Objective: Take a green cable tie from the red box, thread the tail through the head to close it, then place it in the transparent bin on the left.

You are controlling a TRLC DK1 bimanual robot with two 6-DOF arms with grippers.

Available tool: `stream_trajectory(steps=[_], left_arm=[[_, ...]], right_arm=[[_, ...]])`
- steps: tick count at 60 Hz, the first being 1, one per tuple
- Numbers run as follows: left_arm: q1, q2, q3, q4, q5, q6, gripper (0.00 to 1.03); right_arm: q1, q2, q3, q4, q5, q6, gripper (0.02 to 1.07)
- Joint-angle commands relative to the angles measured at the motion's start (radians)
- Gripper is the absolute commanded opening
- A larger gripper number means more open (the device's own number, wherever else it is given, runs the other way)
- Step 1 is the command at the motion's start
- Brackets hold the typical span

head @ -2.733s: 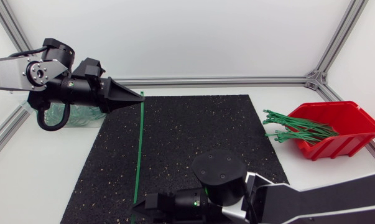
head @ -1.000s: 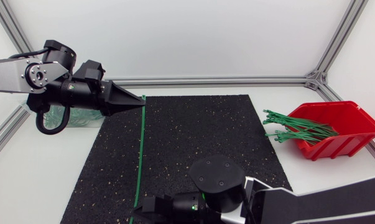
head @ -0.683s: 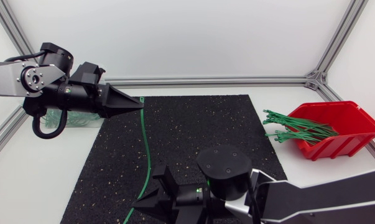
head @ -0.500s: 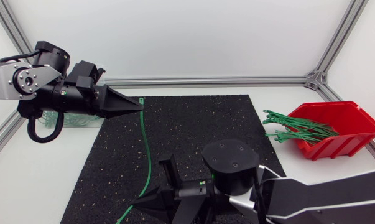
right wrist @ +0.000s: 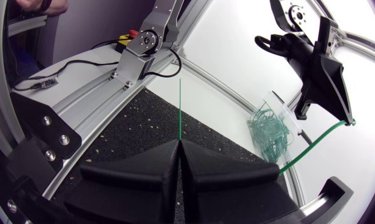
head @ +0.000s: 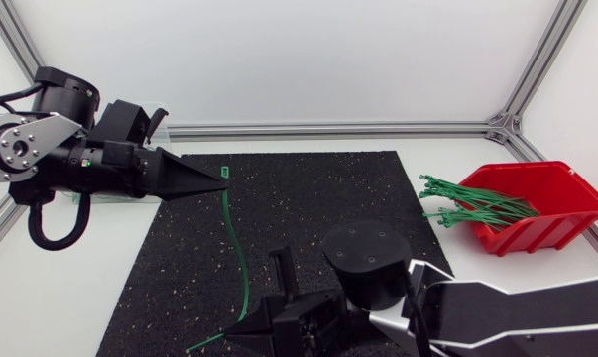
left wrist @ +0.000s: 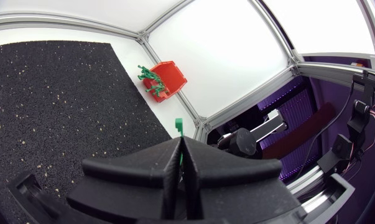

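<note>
Near the far left corner of the speckled black rubber mat (head: 318, 208), in the head view, the left gripper (head: 219, 176) pinches the thin green cable tie (head: 241, 260) at one end. The strap bows along the mat's left side to its near edge, where the right gripper (head: 241, 327) clamps it. The mat's middle lies open. In the left wrist view, the wedge fingers are closed and the square head (left wrist: 178, 125) pokes out. In the right wrist view, the fingers are closed and the tail points straight ahead.

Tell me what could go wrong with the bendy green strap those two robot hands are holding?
The left gripper pinches the cable tie only at its fingertips, just below the head, so it might slip out. The tie bows between both grippers; the thin tail poking past the right gripper could wobble and miss the head.
</note>
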Motion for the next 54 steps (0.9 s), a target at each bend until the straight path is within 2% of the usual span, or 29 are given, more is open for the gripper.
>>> stream_trajectory(steps=[1, 13, 19, 22, 32, 44, 47, 54], left_arm=[[-0.009, -0.018, -0.03, 0.012, 0.02, 0.016, 0.04], [-0.017, -0.038, -0.043, 0.04, 0.02, 0.014, 0.04], [-0.03, -0.072, -0.063, 0.07, 0.018, 0.004, 0.04], [-0.032, -0.089, -0.073, 0.093, 0.018, -0.015, 0.04], [-0.041, -0.152, -0.125, 0.24, -0.009, -0.145, 0.04], [-0.119, -0.227, -0.234, 0.599, -0.1, -0.428, 0.04], [-0.132, -0.232, -0.246, 0.636, -0.114, -0.457, 0.04], [-0.15, -0.239, -0.261, 0.644, -0.12, -0.458, 0.04]], right_arm=[[0.016, -0.038, 0.024, -0.06, 0.002, 0.102, 0.08], [0.005, -0.104, 0.114, -0.32, -0.116, 0.239, 0.08], [-0.015, -0.153, 0.174, -0.444, -0.19, 0.337, 0.08], [-0.027, -0.19, 0.197, -0.49, -0.196, 0.411, 0.08], [-0.055, -0.259, 0.234, -0.56, -0.199, 0.736, 0.08], [-0.068, -0.311, 0.249, -0.594, -0.236, 1.004, 0.08], [-0.084, -0.319, 0.251, -0.596, -0.271, 1.072, 0.08], [-0.125, -0.34, 0.251, -0.599, -0.351, 1.213, 0.08]])
